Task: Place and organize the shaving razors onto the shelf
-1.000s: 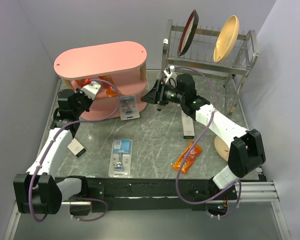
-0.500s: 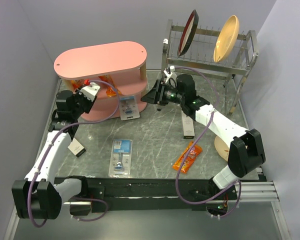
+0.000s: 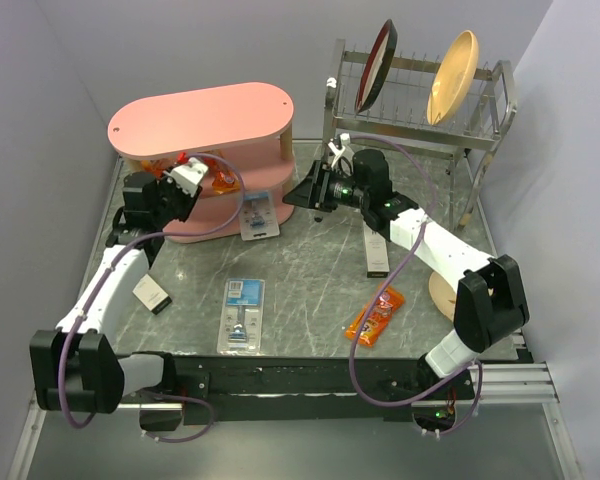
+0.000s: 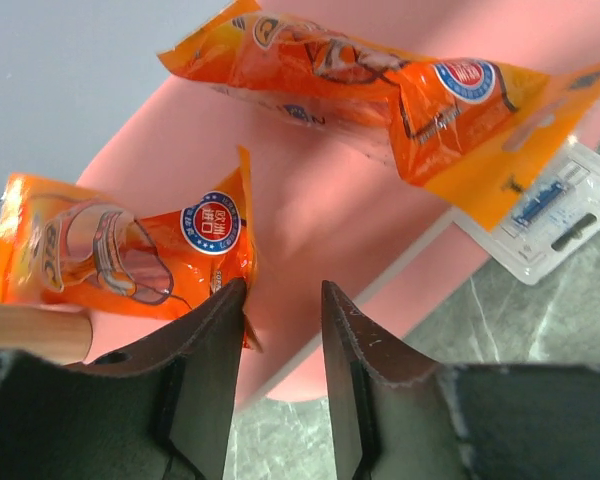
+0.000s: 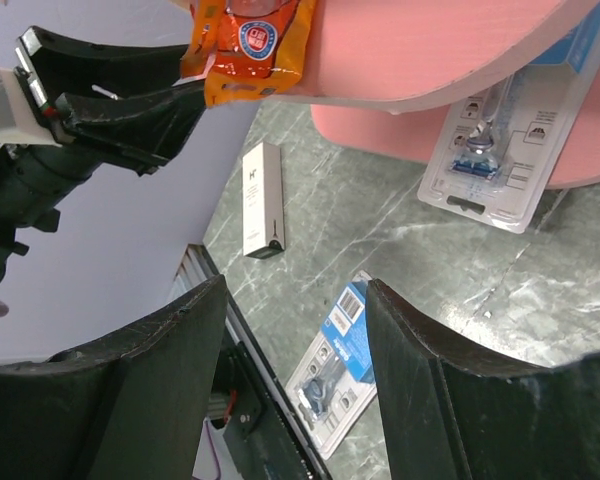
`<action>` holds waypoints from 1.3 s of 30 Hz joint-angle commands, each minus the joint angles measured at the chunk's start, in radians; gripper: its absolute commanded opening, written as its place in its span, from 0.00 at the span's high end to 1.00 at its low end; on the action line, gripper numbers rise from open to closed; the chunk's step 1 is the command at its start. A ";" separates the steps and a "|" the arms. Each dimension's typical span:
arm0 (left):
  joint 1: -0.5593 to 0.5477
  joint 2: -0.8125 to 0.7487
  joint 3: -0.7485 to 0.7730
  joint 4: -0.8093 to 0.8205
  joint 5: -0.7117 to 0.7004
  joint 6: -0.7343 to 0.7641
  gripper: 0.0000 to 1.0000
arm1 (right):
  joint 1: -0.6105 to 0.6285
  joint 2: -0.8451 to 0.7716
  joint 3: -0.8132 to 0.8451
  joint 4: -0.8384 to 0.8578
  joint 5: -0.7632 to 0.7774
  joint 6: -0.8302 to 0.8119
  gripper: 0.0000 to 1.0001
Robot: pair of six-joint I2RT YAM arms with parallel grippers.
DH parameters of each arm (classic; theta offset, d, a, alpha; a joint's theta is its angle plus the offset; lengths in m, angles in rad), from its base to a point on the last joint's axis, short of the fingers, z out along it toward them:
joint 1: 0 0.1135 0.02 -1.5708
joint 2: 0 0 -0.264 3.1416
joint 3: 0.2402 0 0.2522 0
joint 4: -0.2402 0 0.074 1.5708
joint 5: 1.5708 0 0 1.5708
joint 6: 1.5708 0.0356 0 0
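Observation:
The pink shelf (image 3: 200, 120) stands at the back left. One razor pack (image 3: 258, 215) leans against its base on the right; it also shows in the left wrist view (image 4: 555, 205) and the right wrist view (image 5: 500, 140). The second razor pack (image 3: 242, 313) lies flat on the table at front centre and shows in the right wrist view (image 5: 335, 375). My left gripper (image 3: 202, 176) is open and empty at the shelf's middle tier, its jaws (image 4: 280, 300) narrowly apart beside an orange packet (image 4: 130, 250). My right gripper (image 3: 295, 197) hovers open and empty just right of the leaning pack.
Two orange snack packets (image 4: 380, 85) lie on the shelf's middle board; another (image 3: 375, 315) lies on the table at the right. A tall white box (image 3: 377, 250) lies near the right arm and a small box (image 3: 152, 294) at the left. A metal dish rack (image 3: 420, 120) with plates stands back right.
My left gripper has barely moved at the shelf's middle tier. The right arm and both razor packs have stayed where they were.

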 commanded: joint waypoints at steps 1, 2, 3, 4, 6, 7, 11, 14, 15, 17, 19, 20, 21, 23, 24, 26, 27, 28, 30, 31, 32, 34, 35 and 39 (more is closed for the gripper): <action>-0.018 0.023 0.066 0.072 -0.020 -0.021 0.60 | -0.013 0.007 -0.002 0.040 0.011 -0.003 0.35; -0.020 0.029 0.069 0.074 -0.023 -0.022 0.64 | -0.015 0.010 -0.001 0.038 0.011 -0.002 0.35; -0.023 0.028 0.074 0.072 -0.028 -0.022 0.66 | -0.016 0.011 0.001 0.038 0.011 0.000 0.35; -0.024 0.029 0.077 0.061 -0.030 -0.018 0.69 | -0.018 0.013 0.001 0.038 0.011 0.001 0.35; -0.030 0.022 0.083 0.048 -0.033 -0.008 0.78 | -0.018 0.019 0.002 0.038 0.011 0.005 0.35; -0.030 0.020 0.082 0.044 -0.033 0.007 0.82 | -0.021 0.019 0.001 0.042 0.012 0.008 0.35; -0.030 0.005 0.074 -0.011 -0.036 0.061 0.89 | -0.020 0.033 0.007 0.049 0.012 0.026 0.35; -0.030 -0.009 0.059 -0.026 -0.033 0.093 0.94 | -0.021 0.040 0.012 0.055 0.012 0.034 0.35; -0.030 -0.009 0.057 -0.032 -0.030 0.105 0.95 | -0.020 0.042 0.012 0.055 0.012 0.035 0.35; -0.030 -0.021 0.048 -0.044 -0.016 0.119 0.98 | -0.020 0.043 0.012 0.057 0.014 0.038 0.35; -0.030 -0.040 0.043 -0.052 -0.008 0.134 0.99 | -0.021 0.040 0.012 0.055 0.019 0.038 0.35; -0.030 -0.046 0.036 -0.057 -0.007 0.139 0.99 | -0.020 0.039 0.010 0.055 0.017 0.037 0.35; -0.029 -0.052 0.036 -0.064 -0.004 0.151 0.99 | -0.021 0.037 0.007 0.057 0.019 0.037 0.35; -0.027 -0.072 0.033 -0.084 0.015 0.165 0.99 | -0.021 0.030 -0.002 0.057 0.020 0.038 0.35; -0.027 -0.080 0.031 -0.107 0.018 0.189 0.99 | -0.021 0.028 -0.007 0.058 0.020 0.040 0.35; -0.024 -0.107 0.019 -0.135 0.032 0.237 0.99 | -0.020 0.023 -0.013 0.061 0.020 0.041 0.35; -0.017 -0.116 0.013 -0.156 0.058 0.289 0.99 | -0.020 0.022 -0.014 0.061 0.020 0.041 0.35; -0.008 -0.139 0.005 -0.164 0.071 0.313 0.99 | -0.020 0.020 -0.017 0.063 0.020 0.043 0.35; 0.029 -0.153 -0.009 -0.189 0.116 0.391 0.99 | -0.020 0.019 -0.018 0.066 0.020 0.044 0.35; 0.039 -0.158 -0.015 -0.193 0.121 0.409 0.99 | -0.021 0.020 -0.021 0.068 0.022 0.044 0.35; 0.054 -0.159 -0.018 -0.193 0.127 0.427 0.99 | -0.020 0.020 -0.022 0.071 0.020 0.049 0.35; 0.059 -0.149 -0.015 -0.205 0.139 0.488 0.99 | -0.020 0.023 -0.024 0.075 0.019 0.052 0.36; 0.059 -0.146 -0.015 -0.207 0.141 0.513 0.99 | -0.020 0.025 -0.022 0.077 0.019 0.058 0.36; 0.094 -0.135 -0.026 -0.192 0.153 0.594 0.99 | -0.021 0.027 -0.013 0.072 0.020 0.054 0.36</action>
